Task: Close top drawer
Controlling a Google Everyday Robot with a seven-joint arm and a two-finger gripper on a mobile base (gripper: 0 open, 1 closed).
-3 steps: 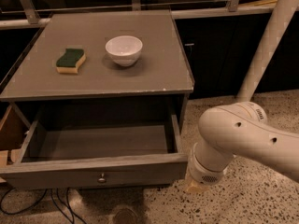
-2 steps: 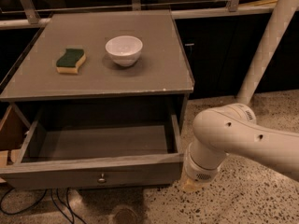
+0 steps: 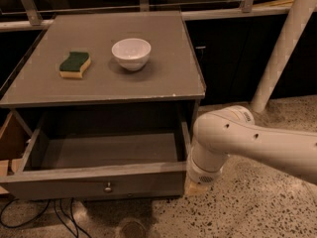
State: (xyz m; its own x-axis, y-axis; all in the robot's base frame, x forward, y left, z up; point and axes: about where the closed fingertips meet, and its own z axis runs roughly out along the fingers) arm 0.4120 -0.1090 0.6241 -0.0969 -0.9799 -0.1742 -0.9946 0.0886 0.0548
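The top drawer (image 3: 94,180) is a wide grey wooden drawer with a small round metal knob (image 3: 107,187) at the centre of its front. It stands pulled far out of the grey cabinet (image 3: 106,78), and its inside is bare. My white arm (image 3: 247,140) reaches in from the right and bends down at the drawer's front right corner. My gripper (image 3: 195,187) is at the arm's lower end, right beside that corner, mostly hidden behind the wrist.
On the cabinet top lie a green and yellow sponge (image 3: 75,64) and a white bowl (image 3: 131,53). A white pole (image 3: 282,53) leans at the right. Cables (image 3: 59,217) run on the speckled floor under the drawer. A wooden piece (image 3: 10,138) shows at the left.
My arm has moved left, closer to the drawer's front right corner. The drawer has not visibly moved.
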